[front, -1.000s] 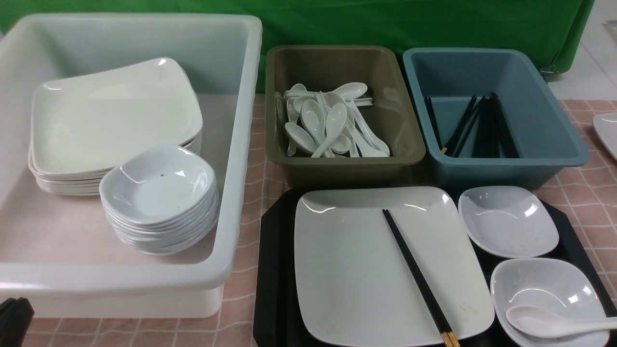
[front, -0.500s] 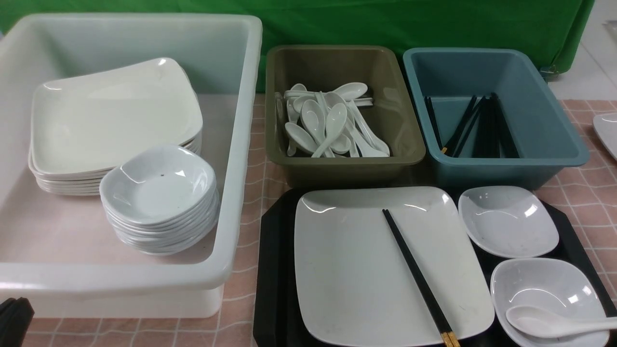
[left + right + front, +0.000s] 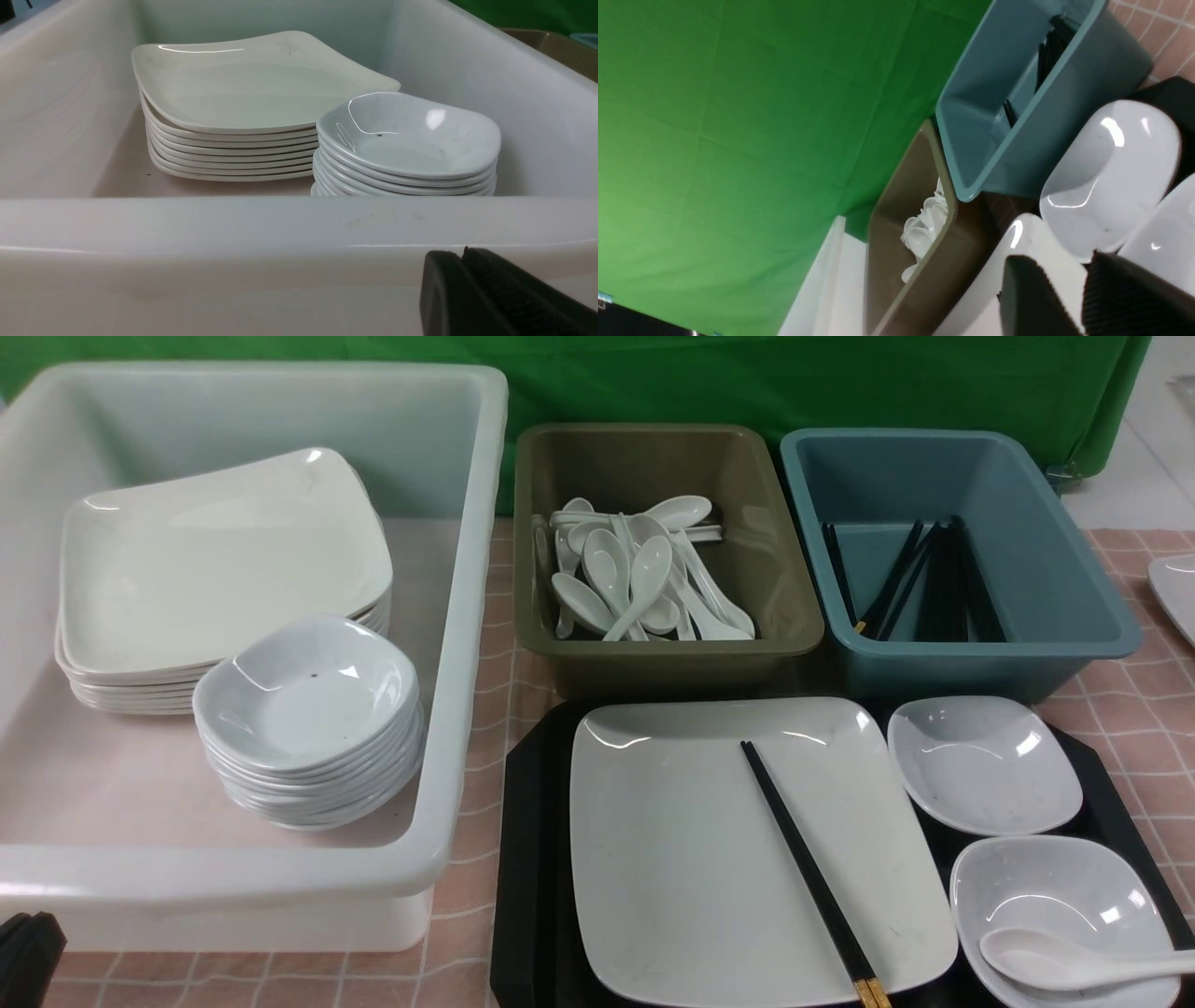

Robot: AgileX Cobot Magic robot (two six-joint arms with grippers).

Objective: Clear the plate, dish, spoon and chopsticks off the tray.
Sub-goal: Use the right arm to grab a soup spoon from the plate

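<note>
Chopsticks point(image 3: 810, 875) likely light, stiff, slick on glossy plate point(image 3: 672, 859): pinch mid-length. Right end effector point(image 3: 1085, 298) apart, empty. Left end effector point(image 3: 465, 280): closed, empty.

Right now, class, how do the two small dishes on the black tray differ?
The far dish is empty; the near dish holds the spoon, handle over its rim. The far dish sits just before the blue tub; the near dish sits at the tray's near edge. Both are white rounded squares.
</note>
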